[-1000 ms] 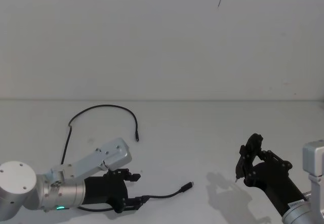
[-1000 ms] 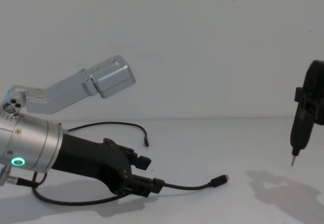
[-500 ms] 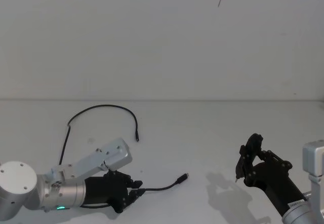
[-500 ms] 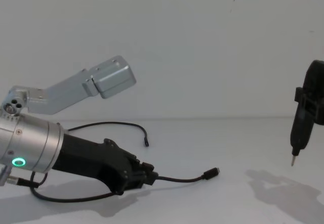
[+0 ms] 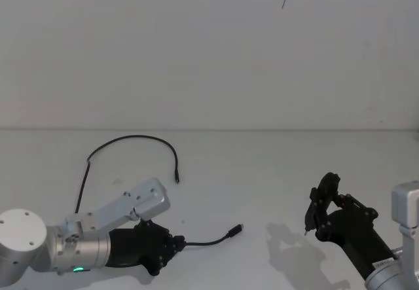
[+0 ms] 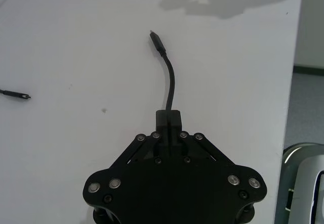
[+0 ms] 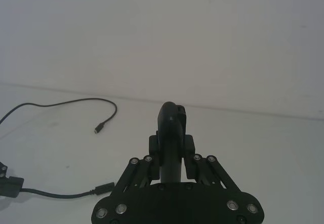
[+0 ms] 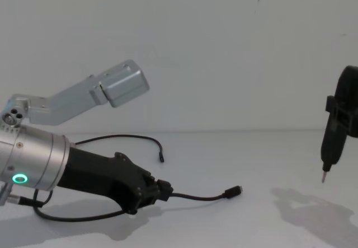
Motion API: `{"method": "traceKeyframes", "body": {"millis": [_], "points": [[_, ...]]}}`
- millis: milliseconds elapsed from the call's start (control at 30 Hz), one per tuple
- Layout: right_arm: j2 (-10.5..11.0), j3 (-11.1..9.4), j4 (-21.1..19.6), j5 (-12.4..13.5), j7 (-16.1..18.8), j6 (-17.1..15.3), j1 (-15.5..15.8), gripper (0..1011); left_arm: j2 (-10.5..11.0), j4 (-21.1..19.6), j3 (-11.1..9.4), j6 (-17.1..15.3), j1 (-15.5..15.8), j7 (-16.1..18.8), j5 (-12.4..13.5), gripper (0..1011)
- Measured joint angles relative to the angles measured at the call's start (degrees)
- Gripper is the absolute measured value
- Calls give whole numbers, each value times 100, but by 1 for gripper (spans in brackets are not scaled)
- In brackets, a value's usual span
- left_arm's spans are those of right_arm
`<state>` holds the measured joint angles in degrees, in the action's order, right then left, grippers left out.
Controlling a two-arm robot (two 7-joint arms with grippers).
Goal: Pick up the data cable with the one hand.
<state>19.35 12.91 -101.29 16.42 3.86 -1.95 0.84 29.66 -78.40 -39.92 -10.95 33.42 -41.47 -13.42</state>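
Observation:
The data cable (image 5: 208, 241) is a thin black cord lying on the white table. My left gripper (image 5: 171, 244), black with a green ring light on its silver wrist, is shut on the cord low at the front left. In the left wrist view the fingertips (image 6: 168, 118) pinch the data cable (image 6: 172, 85), and its silver-tipped plug (image 6: 157, 41) sticks out past them. In the chest view the plug (image 8: 234, 191) points right, ahead of the left gripper (image 8: 162, 191). The cord's far end (image 5: 177, 180) rests on the table behind. My right gripper (image 5: 322, 205) hangs at the right, shut on a black metal-tipped tool (image 8: 325, 158).
The cable loops back in an arc (image 5: 131, 138) behind my left arm. The white table (image 5: 262, 165) meets a plain white wall at the back. The tool's thin tip (image 5: 306, 231) points down, just above the table, to the right of the cable's plug.
My left gripper's fingers, open around the cable a second ago, have shut on it. The plug end has slid a little toward the left arm. The right arm has not moved.

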Motion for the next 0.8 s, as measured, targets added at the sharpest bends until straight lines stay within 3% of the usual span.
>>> {"method": "traceKeyframes", "body": {"millis": [300, 800], "points": [[45, -25, -135, -30, 110, 33, -37, 263, 51, -167, 173, 205, -133, -13, -252, 36], [96, -125, -473, -81, 300, 137, -212, 263, 227, -713, 620, 851, -457, 54, -759, 35]]}}
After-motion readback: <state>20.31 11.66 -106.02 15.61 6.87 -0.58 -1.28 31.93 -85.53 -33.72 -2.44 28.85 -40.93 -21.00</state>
